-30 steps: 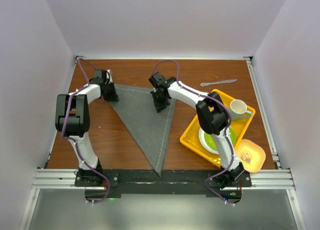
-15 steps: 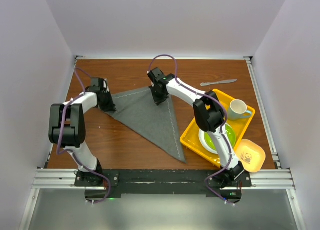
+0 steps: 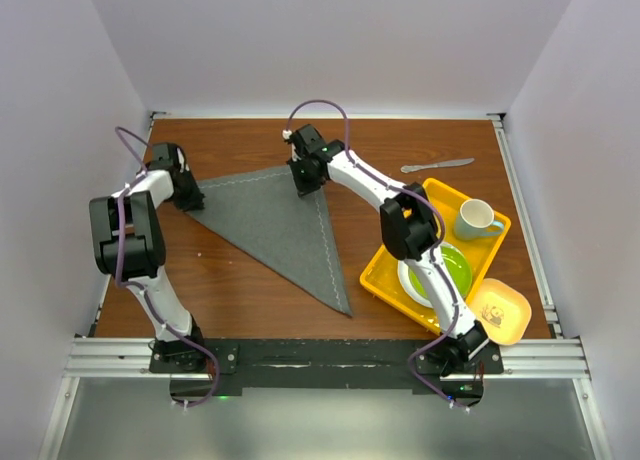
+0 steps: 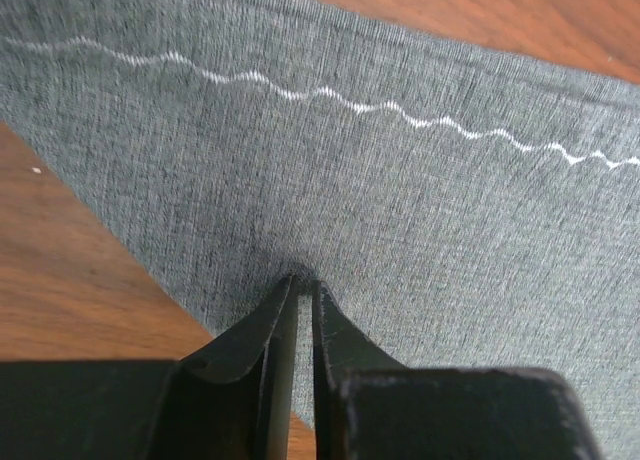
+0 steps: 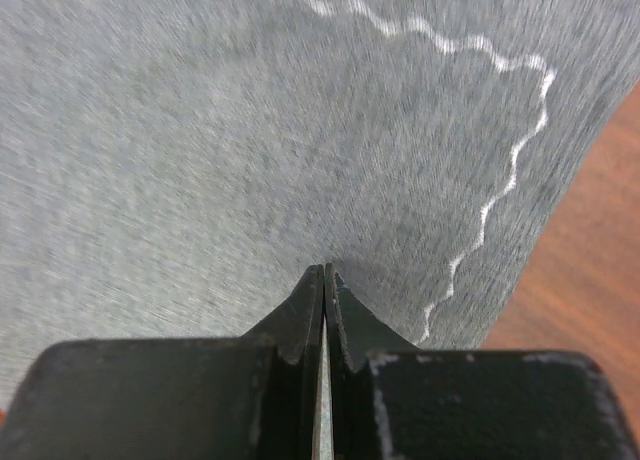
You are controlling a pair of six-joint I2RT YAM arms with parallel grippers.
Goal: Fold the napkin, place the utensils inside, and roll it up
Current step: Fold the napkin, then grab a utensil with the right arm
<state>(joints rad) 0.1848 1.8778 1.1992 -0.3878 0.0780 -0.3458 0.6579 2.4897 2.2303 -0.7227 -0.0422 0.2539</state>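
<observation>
Both of your arms had carried the dark grey napkin (image 3: 272,223) leftward and toward the far edge over the preceding second. Its long triangle, whose tip had reached the near edge, now lay wholly on the wooden table (image 3: 250,290), tip drawn back and turned to the right. From above, your left gripper (image 3: 186,194) sat at the triangle's left corner and your right gripper (image 3: 306,179) at its far right corner, with the top edge stretched between them. On a fair reading, the diagonal fold was done and the cloth was being set out for loading. A table knife (image 3: 437,166) lay well apart at the far right, beyond the yellow tray (image 3: 378,270), not yet on the cloth.

From the left wrist, your left gripper (image 4: 303,285) showed its jaws at a narrow slit with fabric puckered at their tips: a pinch on the napkin (image 4: 400,180). The pale wavy stitching (image 4: 330,95) ran across beyond.

From the right wrist, your right gripper (image 5: 323,270) had its jaws pressed together on the napkin (image 5: 190,150), near the corner where the stitching (image 5: 500,190) turned. Bare wood (image 5: 590,270) showed to the right.
</observation>
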